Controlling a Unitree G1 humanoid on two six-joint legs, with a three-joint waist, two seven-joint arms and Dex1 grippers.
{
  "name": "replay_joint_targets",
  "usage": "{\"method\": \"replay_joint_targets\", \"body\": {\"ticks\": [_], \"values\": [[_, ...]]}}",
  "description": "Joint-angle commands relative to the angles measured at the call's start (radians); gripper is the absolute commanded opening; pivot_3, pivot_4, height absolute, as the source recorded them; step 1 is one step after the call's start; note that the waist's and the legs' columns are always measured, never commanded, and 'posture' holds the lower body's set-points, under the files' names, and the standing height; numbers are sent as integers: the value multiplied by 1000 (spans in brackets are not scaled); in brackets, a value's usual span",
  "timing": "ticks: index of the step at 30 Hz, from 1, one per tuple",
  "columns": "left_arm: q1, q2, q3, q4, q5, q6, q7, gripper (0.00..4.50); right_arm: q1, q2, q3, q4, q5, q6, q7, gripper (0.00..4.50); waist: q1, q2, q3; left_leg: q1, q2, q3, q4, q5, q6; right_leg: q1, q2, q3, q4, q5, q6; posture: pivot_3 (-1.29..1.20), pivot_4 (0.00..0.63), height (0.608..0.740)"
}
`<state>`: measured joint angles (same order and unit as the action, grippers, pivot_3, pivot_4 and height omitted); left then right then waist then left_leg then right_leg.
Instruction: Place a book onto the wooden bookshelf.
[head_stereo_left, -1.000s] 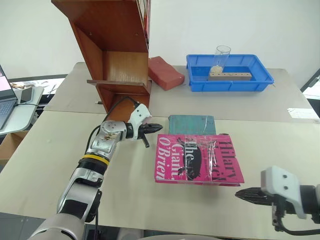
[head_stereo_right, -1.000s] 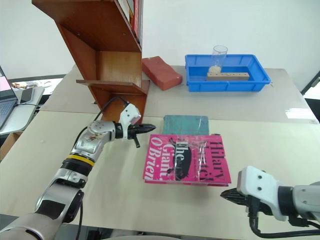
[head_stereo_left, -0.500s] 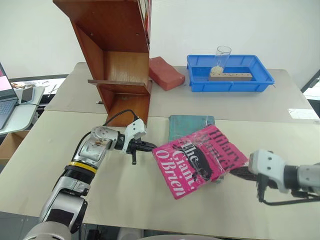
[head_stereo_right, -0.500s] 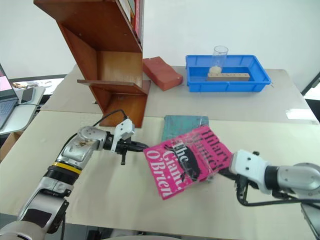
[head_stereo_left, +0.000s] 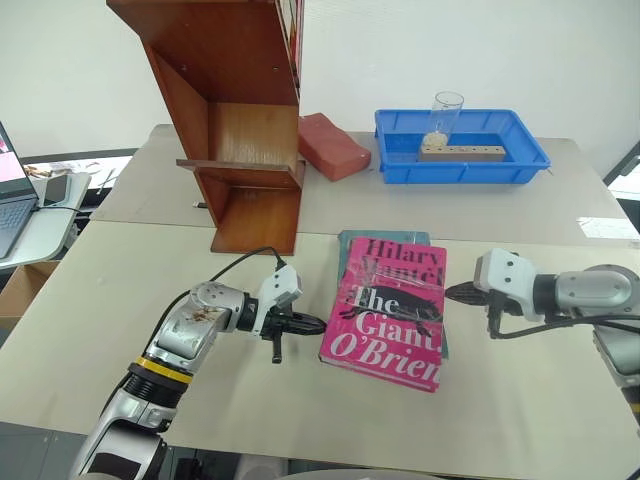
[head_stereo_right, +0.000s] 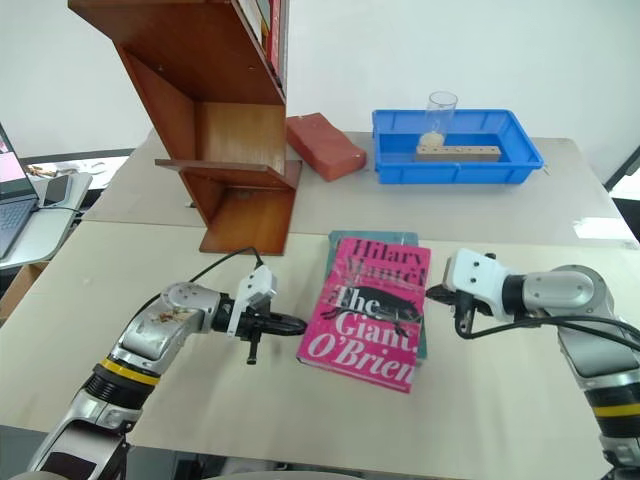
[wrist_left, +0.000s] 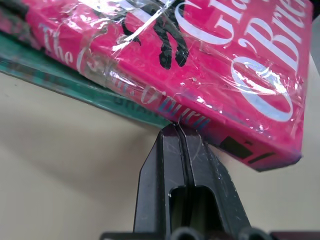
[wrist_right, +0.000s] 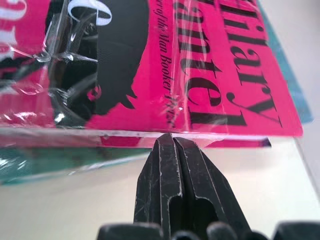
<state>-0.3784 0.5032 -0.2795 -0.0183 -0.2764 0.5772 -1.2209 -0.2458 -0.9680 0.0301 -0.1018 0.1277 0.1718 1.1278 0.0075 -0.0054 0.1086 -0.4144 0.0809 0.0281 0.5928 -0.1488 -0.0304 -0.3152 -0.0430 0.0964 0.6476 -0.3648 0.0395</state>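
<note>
The pink book (head_stereo_left: 387, 312) lies flat on the table (head_stereo_left: 300, 420), resting partly on top of a smaller teal book (head_stereo_left: 352, 243) whose far edge shows beyond it. The left gripper (head_stereo_left: 316, 324) has its two black fingers pressed together with nothing between them, the tips right at the book's spine edge. The right gripper (head_stereo_left: 452, 292) is likewise closed and empty, its tips at the opposite long edge of the book. The wooden bookshelf (head_stereo_left: 232, 120) stands well beyond the book, toward the robot's left, and a row of books (head_stereo_left: 296, 20) shows on its upper level. A red block (head_stereo_left: 331, 145) lies beside it. Farther right, a blue tray (head_stereo_left: 462, 160) holds a wooden block (head_stereo_left: 460, 152) and a clear cup (head_stereo_left: 444, 112) with something pale in its bottom.
</note>
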Motion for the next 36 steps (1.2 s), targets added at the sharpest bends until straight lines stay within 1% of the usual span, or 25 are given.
{"method": "replay_joint_targets", "body": {"ticks": [1,2,4,7,11,12,14,16,17,20,23,27,31,36], "values": [[-7,40,87,-49,-64,95,38,0,-38,-21,-28,24,1,-45,14,64,2,0,0,0,0,0,0,0,0,0,0,0,0,0,0,0,150,673],[-20,44,152,-30,-116,162,56,257,-41,-30,-41,37,3,-50,17,13,2,0,0,0,0,0,0,0,0,0,0,0,0,0,0,0,150,673],[-43,48,241,1,-200,268,79,888,-46,-41,-56,54,4,-58,17,0,2,0,0,0,0,0,0,0,0,-1,0,0,0,0,0,0,150,673],[-71,33,325,32,-320,467,114,2301,-51,-46,-55,74,2,-70,16,0,2,0,0,1,0,0,0,0,0,-1,0,-1,0,0,0,0,150,673],[-82,-37,381,83,-419,722,209,4222,-62,-36,-35,99,-12,-86,12,0,1,1,0,2,0,0,0,0,0,-1,0,-1,0,0,0,0,150,673],[-85,-70,399,99,-430,778,252,4455,-66,-34,-29,102,-16,-86,11,0,1,1,0,2,0,0,0,0,0,-1,0,-1,0,0,0,0,150,673],[-74,-147,440,111,-452,882,330,4455,-71,-32,-16,103,-23,-82,14,0,2,1,0,1,0,0,0,0,0,-1,0,-1,0,0,0,0,150,673],[-57,-223,483,103,-452,943,415,4455,-68,-30,-5,97,-30,-77,18,0,2,1,0,1,0,0,0,0,0,0,0,-1,1,0,0,0,150,673],[-54,-263,515,107,-448,959,458,4455,-64,-27,1,90,-33,-74,19,0,2,1,0,0,0,0,0,0,0,1,0,-1,1,0,0,0,150,673],[-52,-343,575,102,-451,987,536,4455,-62,-10,15,61,-28,-55,18,0,2,1,0,1,0,-1,0,1,-1,3,0,-1,1,0,0,0,150,673],[-40,-406,591,88,-454,991,588,4455,-74,31,45,6,-16,-15,12,0,1,1,0,5,0,-1,0,1,-1,7,0,-1,0,0,0,0,150,673],[-25,-445,600,74,-459,991,627,4455,-101,98,82,-74,5,58,5,0,0,1,0,8,0,-1,0,0,-2,11,0,-1,-1,0,0,0,150,673],[-14,-456,605,61,-474,987,645,4455,-127,148,104,-133,25,121,0,0,1,0,0,8,-1,-1,0,1,-2,12,0,-1,-1,0,0,0,150,673],[-13,-432,633,7,-525,966,632,4455,-148,149,99,-142,23,146,0,0,-2,0,0,8,-1,-2,-1,0,-3,12,0,-1,-2,0,0,0,150,673]]}}
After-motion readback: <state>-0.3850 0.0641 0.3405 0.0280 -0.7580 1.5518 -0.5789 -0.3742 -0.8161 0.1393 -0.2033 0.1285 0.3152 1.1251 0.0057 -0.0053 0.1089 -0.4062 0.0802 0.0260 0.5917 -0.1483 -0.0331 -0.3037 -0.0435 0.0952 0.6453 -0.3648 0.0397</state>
